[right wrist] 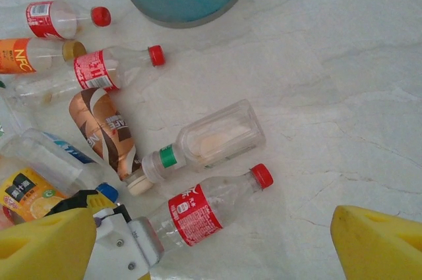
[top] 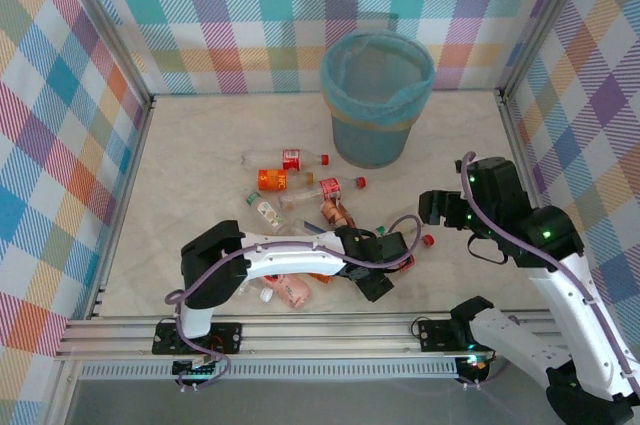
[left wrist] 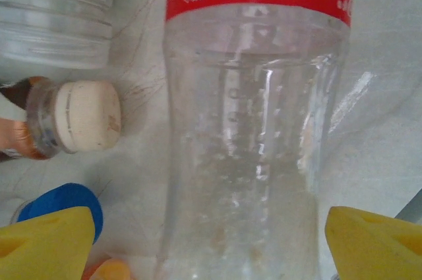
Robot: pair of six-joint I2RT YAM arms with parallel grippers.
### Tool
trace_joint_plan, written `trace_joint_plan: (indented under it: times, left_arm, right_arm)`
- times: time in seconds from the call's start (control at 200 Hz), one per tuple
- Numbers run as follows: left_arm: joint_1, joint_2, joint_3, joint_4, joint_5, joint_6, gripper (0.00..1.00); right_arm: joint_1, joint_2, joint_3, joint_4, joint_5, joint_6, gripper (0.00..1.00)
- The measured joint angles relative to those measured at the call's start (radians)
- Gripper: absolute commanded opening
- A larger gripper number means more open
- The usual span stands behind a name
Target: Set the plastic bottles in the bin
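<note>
Left claw (left wrist: 211,246): spread wide, yellow fingers (left wrist: 46,240) either side of the red-label bottle (left wrist: 257,148); not pinching, gap clear on the left side.
Red-label bottle: clear, red cap, lying flat on bench (left wrist: 389,43); right wrist view shows it (right wrist: 211,204) with its base end at the left claw (right wrist: 125,244), cap pointing away.
Beside it: brown bottle (left wrist: 20,128) with cream cap, blue cap (left wrist: 62,204), green-label clear bottle (left wrist: 53,16); all near, not touching it as far as visible.
Right claw (right wrist: 212,244): spread, nothing between the fingers, hovers over bare bench; in top view (top: 437,207) it sits right of the pile.
Bottles (top: 300,210): scattered lying down on bench, between the bin and the arm bases.
Seen in pile: orange bottle (right wrist: 33,55), two clear red-label ones (right wrist: 112,69) (right wrist: 59,18), brown bottle (right wrist: 105,132), green-band clear one (right wrist: 211,141).
Bin (top: 377,140): upright, far middle of bench, blue bag over the rim; nearest bottles lie just in front of it, left claw (top: 385,265) well apart.
Bin contents: cannot tell.
</note>
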Motion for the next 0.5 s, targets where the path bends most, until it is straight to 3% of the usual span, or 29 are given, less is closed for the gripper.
trace_joint_plan:
  times: [0.5]
  left_arm:
    - [0.0, 0.034, 0.013, -0.013, 0.042, 0.02, 0.66]
  right_arm:
    - [0.0, 0.002, -0.016, 0.014, 0.0, 0.0, 0.92]
